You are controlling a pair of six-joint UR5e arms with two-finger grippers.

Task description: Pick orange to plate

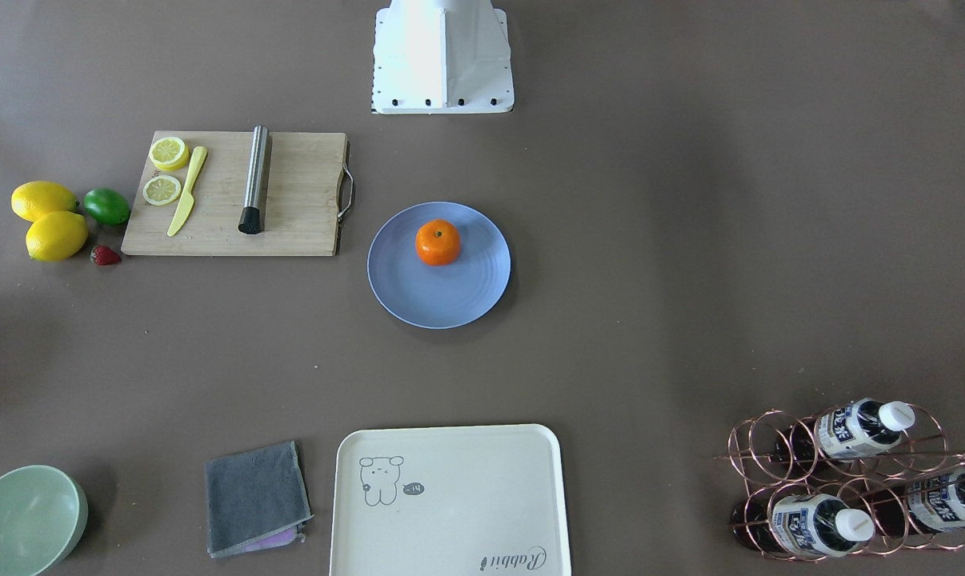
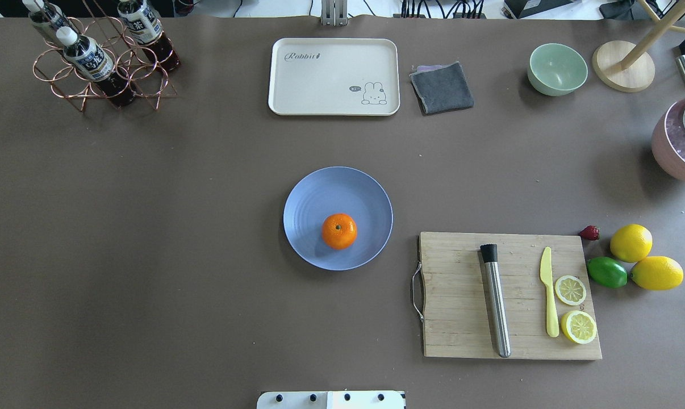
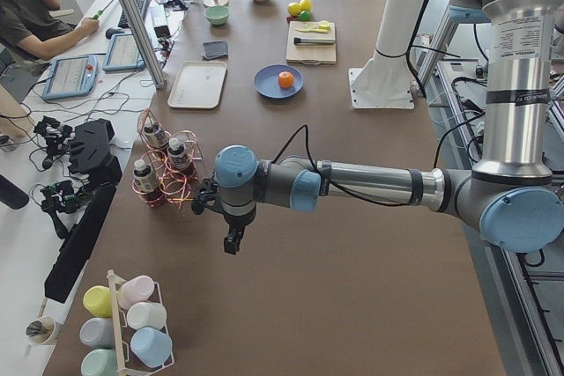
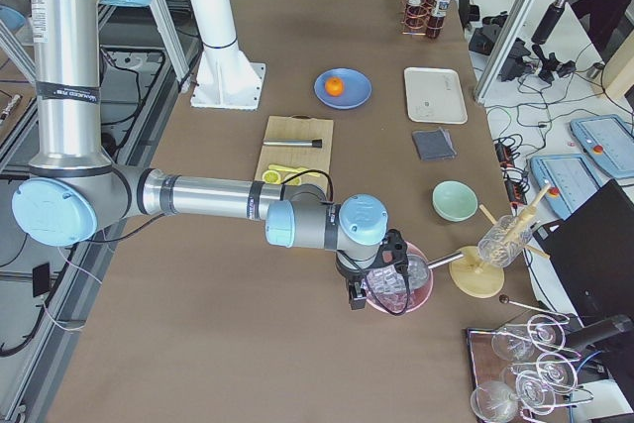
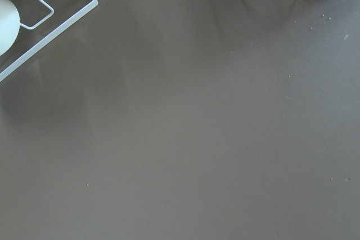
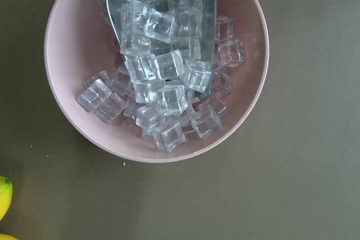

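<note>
The orange sits on the blue plate at the table's middle, toward the robot's side of the plate, stem dimple up; it also shows from overhead as the orange on the plate. Neither gripper is near it. In the side views, the left gripper hangs over bare table near the bottle rack. The right gripper hangs above a pink bowl of ice. From these views I cannot tell whether either one is open or shut. Both wrist views show no fingers.
A cutting board with a steel rod, a yellow knife and lemon slices lies right of the plate. Two lemons, a lime and a strawberry lie beyond it. Cream tray, grey cloth, green bowl, bottle rack and pink ice bowl line the far and right edges.
</note>
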